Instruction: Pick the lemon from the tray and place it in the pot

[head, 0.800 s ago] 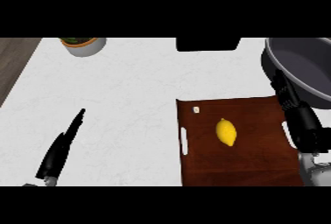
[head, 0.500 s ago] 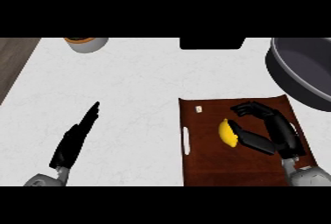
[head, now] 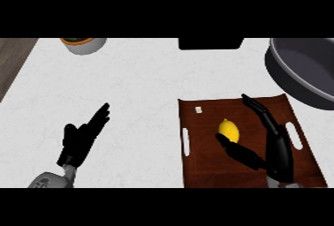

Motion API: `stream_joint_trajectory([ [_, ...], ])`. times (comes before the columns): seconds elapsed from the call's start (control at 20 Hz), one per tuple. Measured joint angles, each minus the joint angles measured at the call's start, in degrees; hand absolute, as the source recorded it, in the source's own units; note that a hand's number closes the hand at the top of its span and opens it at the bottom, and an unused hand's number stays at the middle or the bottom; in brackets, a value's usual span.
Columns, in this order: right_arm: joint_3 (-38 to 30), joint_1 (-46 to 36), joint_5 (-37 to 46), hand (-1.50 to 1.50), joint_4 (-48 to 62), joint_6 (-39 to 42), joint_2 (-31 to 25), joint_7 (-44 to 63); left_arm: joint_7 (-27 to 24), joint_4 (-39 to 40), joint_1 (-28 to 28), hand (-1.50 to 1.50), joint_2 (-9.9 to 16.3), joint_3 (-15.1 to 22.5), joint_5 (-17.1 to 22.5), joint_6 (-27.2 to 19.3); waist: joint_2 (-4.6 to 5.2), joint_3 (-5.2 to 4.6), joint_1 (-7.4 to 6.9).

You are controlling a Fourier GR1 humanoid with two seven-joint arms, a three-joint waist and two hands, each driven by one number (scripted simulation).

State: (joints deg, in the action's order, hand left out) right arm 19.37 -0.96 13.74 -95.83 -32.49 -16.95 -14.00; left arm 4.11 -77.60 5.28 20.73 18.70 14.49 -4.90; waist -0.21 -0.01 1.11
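A yellow lemon (head: 228, 130) lies near the middle of a dark brown tray (head: 209, 170) at the lower right of the counter. My right hand (head: 277, 150) hovers over the tray, open: its fingers (head: 259, 110) stretch past the lemon's right side and its thumb (head: 238, 150) reaches just below the lemon, so the lemon sits in the gap without being held. The grey pot (head: 303, 73) stands at the upper right, cut by the view's edge. My left hand (head: 79, 141) rests open at the lower left, fingers straight.
A small white bowl (head: 83, 44) with something orange and green inside stands at the top left. A black object (head: 210, 43) sits at the top centre. A wooden strip (head: 12, 62) runs down the left edge. The tray has slot handles and a small white tag.
My right hand has opened out around the lemon, fingers stretching further up the tray. The left hand has risen slightly and spread its fingers. The lemon has not moved.
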Motion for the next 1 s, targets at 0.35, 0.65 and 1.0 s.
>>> stream_joint_trajectory([
  [0.35, 2.02, 2.52, 6.69, -1.50, -12.23, 5.65, -4.52, 19.27, 1.27, 1.37, 1.95, 0.00, -1.65, -1.38, -0.13, 1.76, 0.03, -0.12, -0.59],
  [0.65, 1.84, -3.07, 7.17, -1.50, -15.92, 13.53, -4.53, 39.73, 2.39, 0.52, 2.30, 0.00, -2.27, -1.62, -0.55, 2.48, 0.13, -0.10, -1.11],
  [1.0, 0.98, -7.84, 1.74, -1.50, -9.83, 22.35, -3.40, 49.84, 2.69, 0.27, 2.12, 0.00, -2.61, -2.32, -1.23, 3.35, 0.30, -0.03, -1.55],
])
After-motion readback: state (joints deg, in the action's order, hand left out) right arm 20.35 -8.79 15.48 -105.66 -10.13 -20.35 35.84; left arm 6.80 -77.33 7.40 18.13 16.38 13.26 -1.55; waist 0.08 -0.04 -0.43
